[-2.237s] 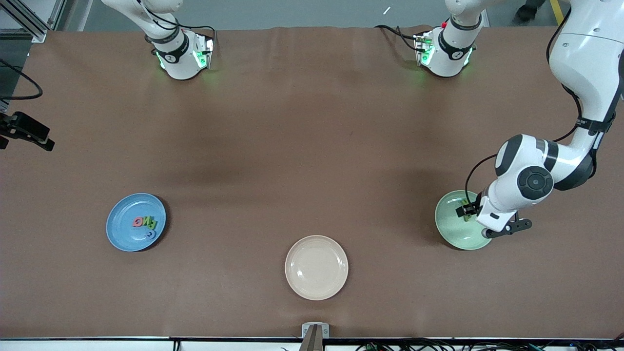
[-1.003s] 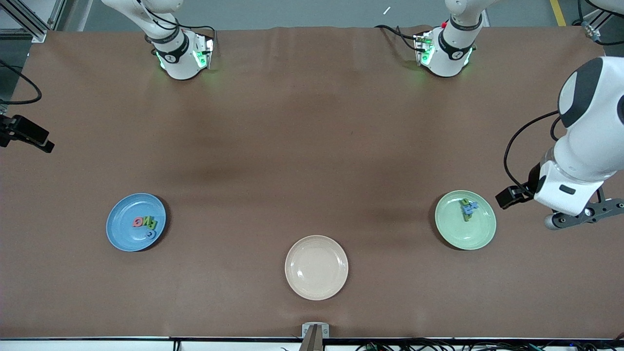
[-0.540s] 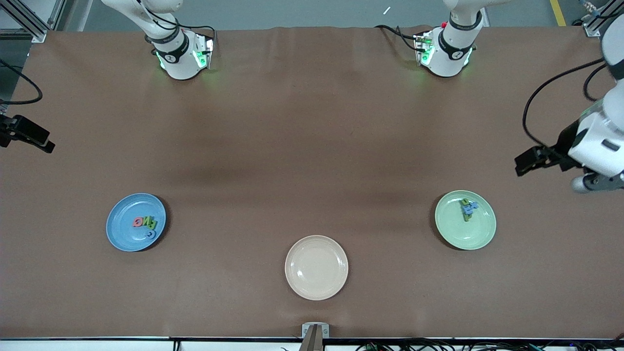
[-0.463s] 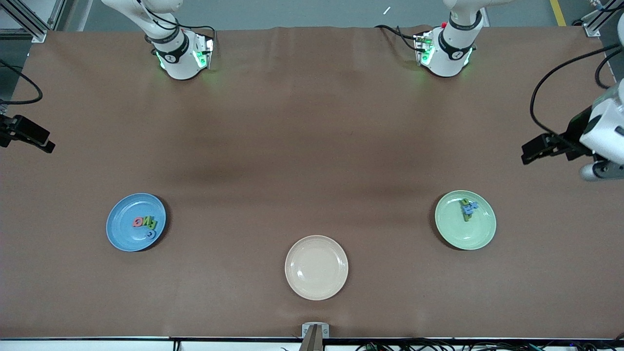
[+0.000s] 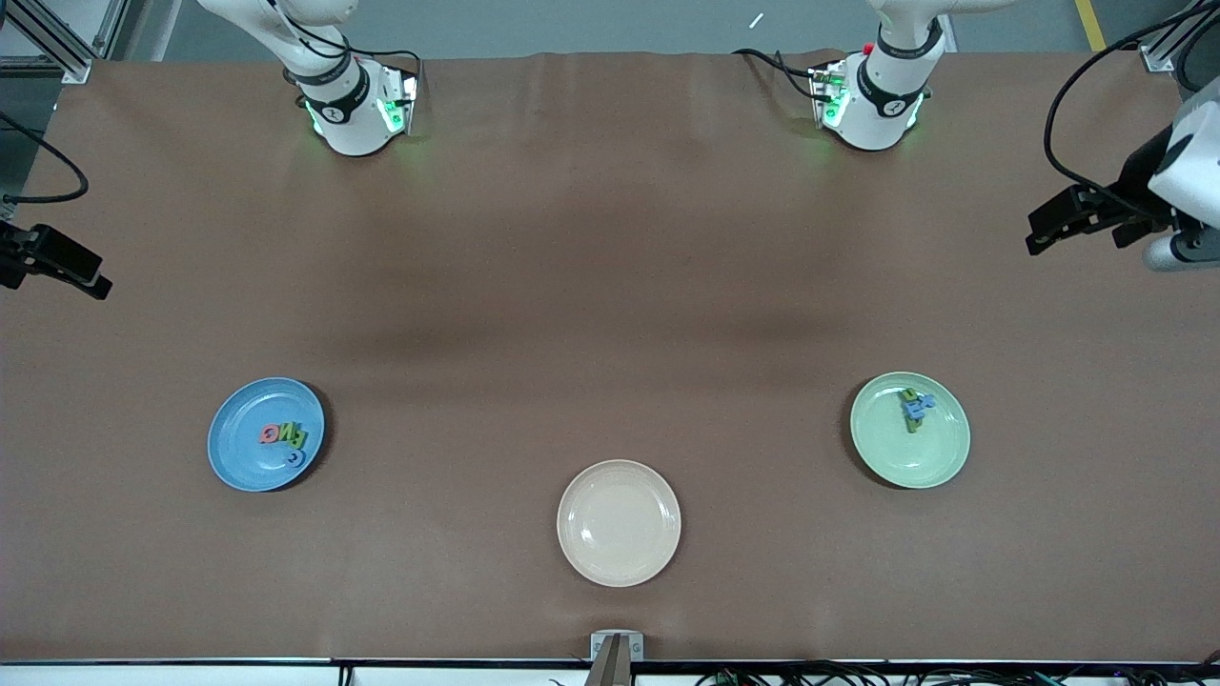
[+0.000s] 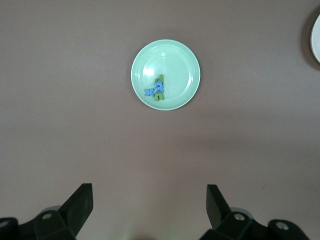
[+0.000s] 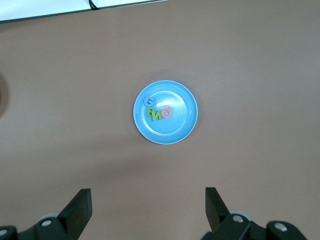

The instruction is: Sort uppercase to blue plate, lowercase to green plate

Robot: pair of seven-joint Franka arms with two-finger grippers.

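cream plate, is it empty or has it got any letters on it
Empty. The cream plate shows only its bare surface; the letters lie on the blue plate and the green plate.

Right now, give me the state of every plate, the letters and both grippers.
blue plate: holds the uppercase letters
green plate: holds the lowercase letters, bunched together
cream plate: nothing on it
left gripper: open, nothing held, over bare table
right gripper: open, nothing held

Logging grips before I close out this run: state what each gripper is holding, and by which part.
Nothing is held. The left gripper and the right gripper both stand open and empty, up over the table's ends.
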